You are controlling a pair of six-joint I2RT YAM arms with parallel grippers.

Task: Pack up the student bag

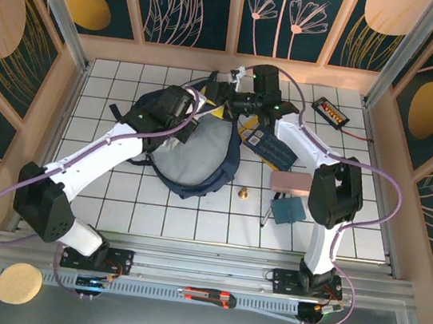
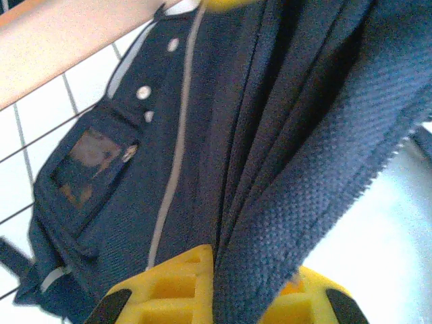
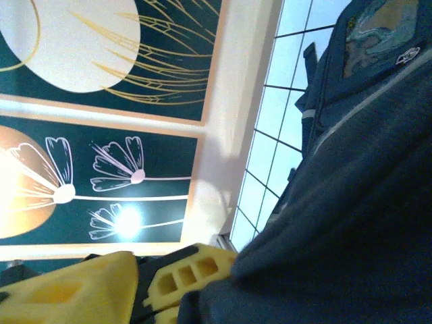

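The student bag [image 1: 193, 155], dark navy with a pale grey lining showing, lies on the tiled table left of centre. My left gripper [image 1: 197, 117] sits at the bag's far edge. In the left wrist view the gripper [image 2: 251, 266] is shut on a fold of the navy fabric [image 2: 283, 202], and a grey patch [image 2: 88, 158] shows on the front pocket. My right gripper [image 1: 218, 91] hovers at the bag's top, close to the left one. One yellow finger [image 3: 196, 270] rests against the bag fabric [image 3: 351, 202]; the other stands clear of the cloth.
Right of the bag lie a blue booklet [image 1: 263, 146], a pink block [image 1: 290, 182], a teal pad [image 1: 287, 210], a small brass piece [image 1: 243, 190] and a pen [image 1: 263, 217]. A black device [image 1: 328, 111] sits far right. A box cutter [image 1: 210, 296] lies on the front rail.
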